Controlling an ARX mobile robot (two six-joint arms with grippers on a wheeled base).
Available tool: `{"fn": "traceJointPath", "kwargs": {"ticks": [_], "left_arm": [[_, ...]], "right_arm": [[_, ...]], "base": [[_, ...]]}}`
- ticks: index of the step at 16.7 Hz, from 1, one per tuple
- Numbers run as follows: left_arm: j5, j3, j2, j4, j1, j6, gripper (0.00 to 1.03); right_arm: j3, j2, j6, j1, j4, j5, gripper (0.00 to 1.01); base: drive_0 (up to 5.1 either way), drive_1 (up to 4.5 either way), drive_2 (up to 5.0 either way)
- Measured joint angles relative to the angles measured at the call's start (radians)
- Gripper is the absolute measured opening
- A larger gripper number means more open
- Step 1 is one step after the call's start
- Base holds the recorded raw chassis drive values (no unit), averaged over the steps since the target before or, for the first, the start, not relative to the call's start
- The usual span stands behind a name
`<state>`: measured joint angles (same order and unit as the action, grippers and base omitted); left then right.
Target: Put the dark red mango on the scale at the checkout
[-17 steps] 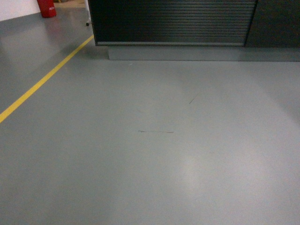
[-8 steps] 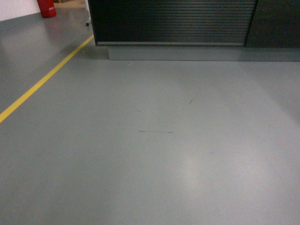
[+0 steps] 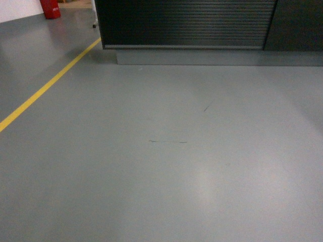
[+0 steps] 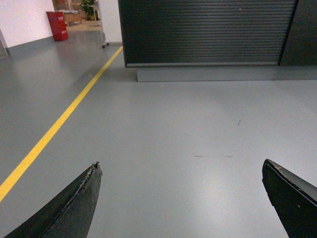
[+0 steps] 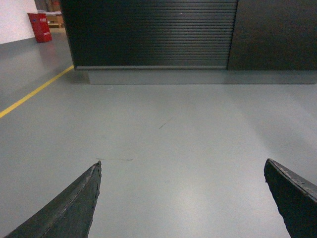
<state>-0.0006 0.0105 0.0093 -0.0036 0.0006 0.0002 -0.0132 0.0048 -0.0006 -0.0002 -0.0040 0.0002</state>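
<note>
Almost no change against the earlier head frames: same floor (image 3: 166, 166), same scuff marks, counter front a touch lower in view at most. Base near standstill or creeping, facing the checkout (image 3: 186, 22).

Mango: not visible in any view. Scale: not visible either; presumably on the counter top, above the frame. Only the ribbed black front and grey plinth (image 3: 212, 56) in sight, well apart from the robot across open floor. Yellow line (image 3: 48, 85) off to the left, red bin (image 3: 49, 8) beyond it.

Left gripper (image 4: 181, 198): spread wide, empty, fingers at the lower corners of its wrist view. Right gripper (image 5: 181, 198): likewise spread wide, empty. Both arms held low and level, pointing forward at the counter, probably a tucked travel pose during the approach.

Judged stage: transit only; fruit not yet picked up.
</note>
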Motion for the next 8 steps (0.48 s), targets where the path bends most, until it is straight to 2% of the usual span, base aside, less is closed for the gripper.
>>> {"fn": "traceJointPath", "kwargs": {"ticks": [8], "left_arm": [[0.0, 0.0, 0.0, 0.0, 0.0, 0.0, 0.98]], "right_arm": [[0.0, 0.0, 0.0, 0.0, 0.0, 0.0, 0.98]], "base": [[0.0, 0.0, 0.0]]}}
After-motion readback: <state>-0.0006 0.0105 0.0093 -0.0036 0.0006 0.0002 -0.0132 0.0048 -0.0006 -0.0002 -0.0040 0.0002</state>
